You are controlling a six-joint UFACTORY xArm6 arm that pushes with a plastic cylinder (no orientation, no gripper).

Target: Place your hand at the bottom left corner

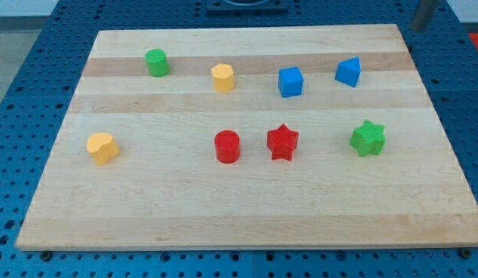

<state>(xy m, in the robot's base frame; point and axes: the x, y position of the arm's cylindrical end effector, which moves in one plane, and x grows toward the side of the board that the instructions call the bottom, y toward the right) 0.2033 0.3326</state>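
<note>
A wooden board [146,208] carries several blocks. Along the top row stand a green cylinder [157,62], a yellow hexagonal block [222,77], a blue cube [290,81] and a blue angular block [348,71]. In the lower row are a yellow block [102,147] at the left, a red cylinder [227,146], a red star [283,142] and a green star [367,138]. A blurred dark rod stands at the view's top right, just past the board's corner. My tip [418,29] is far from all blocks; the blue angular block is the closest.
The board lies on a blue perforated table [22,93] that shows on all sides. A dark base shows at the view's top centre [246,5].
</note>
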